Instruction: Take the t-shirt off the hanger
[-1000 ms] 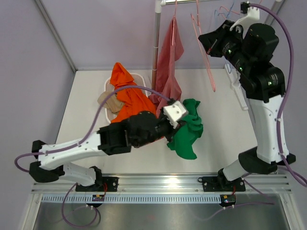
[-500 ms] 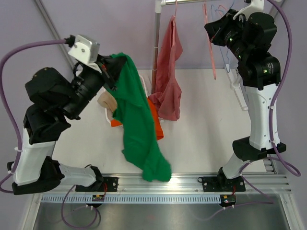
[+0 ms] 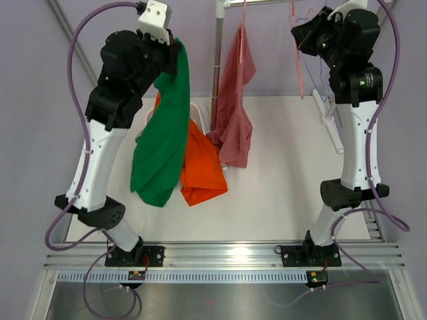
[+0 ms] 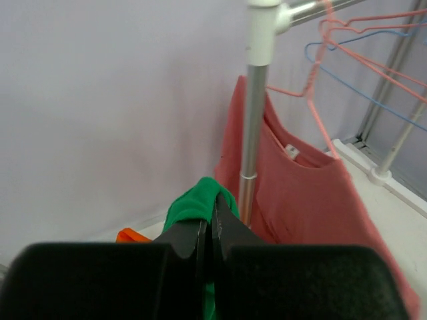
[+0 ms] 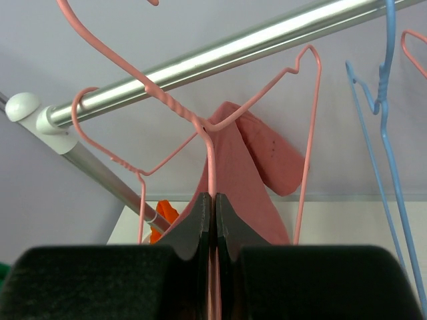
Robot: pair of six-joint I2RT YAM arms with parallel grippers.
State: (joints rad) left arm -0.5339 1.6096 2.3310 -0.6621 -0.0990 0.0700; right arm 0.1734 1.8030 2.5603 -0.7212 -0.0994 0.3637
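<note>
Green t-shirt (image 3: 163, 133) pinched in my left hand (image 4: 208, 227), high at left, off hanger, dangling clear of bench (image 3: 280, 193) beside orange garment (image 3: 203, 167). Pink shirt (image 3: 237, 100) hangs by the rack's left post. My right hand (image 5: 212, 207) clenched on bare pink hanger (image 5: 211, 157) by rail (image 5: 267, 41).

The green t-shirt (image 3: 160, 147), salmon shirt (image 3: 233, 113) and orange garment (image 3: 203, 167) are soft matt cloth — creased. The pink hanger (image 5: 209, 160) is thin coated wire, slightly glossy; the rail (image 5: 253, 43) is polished metal, its end cap (image 5: 23, 107) smooth white plastic.
</note>
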